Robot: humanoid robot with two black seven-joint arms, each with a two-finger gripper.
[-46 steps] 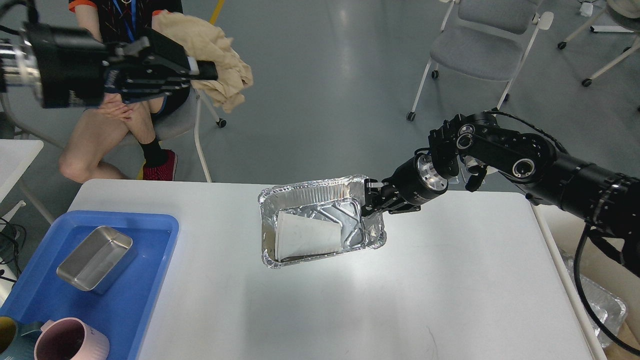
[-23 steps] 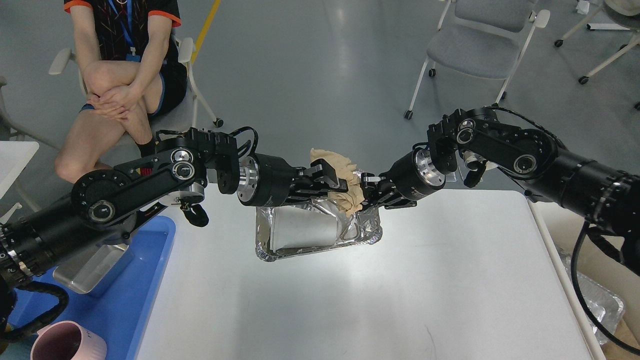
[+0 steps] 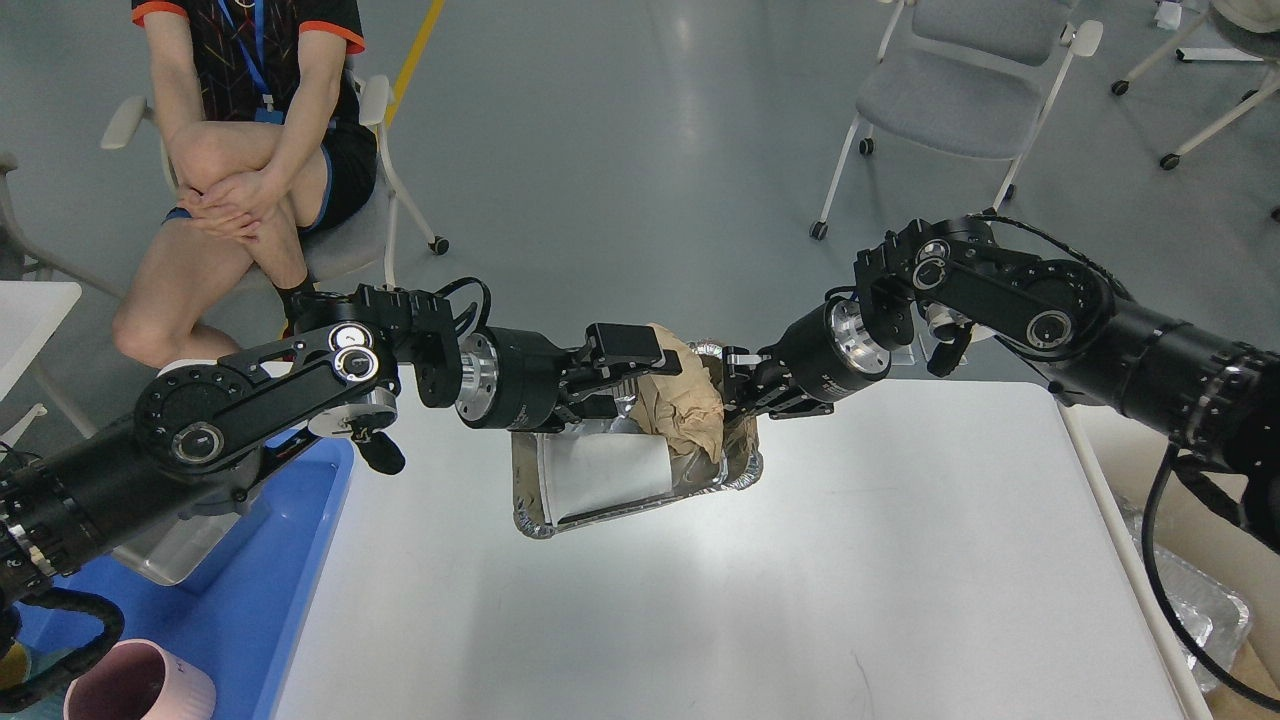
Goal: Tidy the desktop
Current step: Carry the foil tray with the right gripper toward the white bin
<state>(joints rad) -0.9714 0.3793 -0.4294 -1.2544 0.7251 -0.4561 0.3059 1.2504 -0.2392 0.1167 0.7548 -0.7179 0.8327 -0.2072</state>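
The white desktop [image 3: 800, 580] fills the lower view. A foil tray [image 3: 545, 512] sits at its far middle with a white paper cup [image 3: 600, 475] lying on its side inside. A crumpled brown cloth [image 3: 688, 405] rests in the tray's right end. My left gripper [image 3: 625, 378] is just left of the cloth over the tray's far rim, its fingers spread apart. My right gripper [image 3: 742, 388] is shut on the tray's far right rim, partly hidden behind the cloth.
A blue tray [image 3: 290, 600] lies at the left edge, with a steel container [image 3: 170, 550] mostly hidden under my left arm. A pink mug [image 3: 140, 688] stands at the bottom left. A seated person [image 3: 250, 150] and a grey chair [image 3: 950, 90] are beyond the table.
My left arm swung down from the upper left with the brown cloth to the foil tray. The cloth now lies in the tray's right end and the fingers have spread. The right arm held still.
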